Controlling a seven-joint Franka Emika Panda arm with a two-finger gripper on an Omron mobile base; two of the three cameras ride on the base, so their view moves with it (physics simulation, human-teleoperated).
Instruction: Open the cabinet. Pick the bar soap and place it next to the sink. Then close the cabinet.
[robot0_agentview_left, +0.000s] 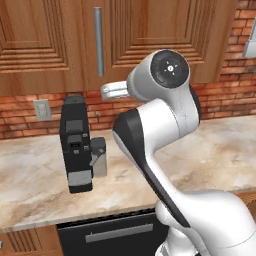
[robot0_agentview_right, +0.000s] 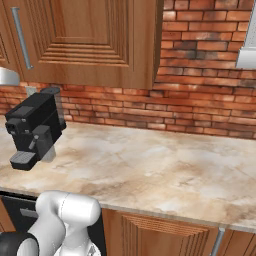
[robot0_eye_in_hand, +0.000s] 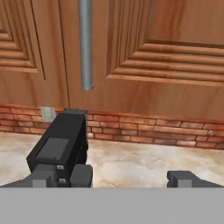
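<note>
Seemingly closed, the cabinet (robot0_eye_in_hand: 144, 52) faces the wide-spread gripper (robot0_eye_in_hand: 131, 177).

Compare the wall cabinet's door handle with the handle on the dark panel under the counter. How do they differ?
The cabinet handle is a long, round, silver bar standing vertical. The under-counter handle is a flatter, duller grey bar lying horizontal. The first sits on brown wood, the second on a black panel. Both are straight bars.

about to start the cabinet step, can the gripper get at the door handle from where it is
Probably yes. The gripper faces the closed cabinet with jaws wide, and nothing stands between it and the handle; the coffee machine sits lower, on the counter.
</note>
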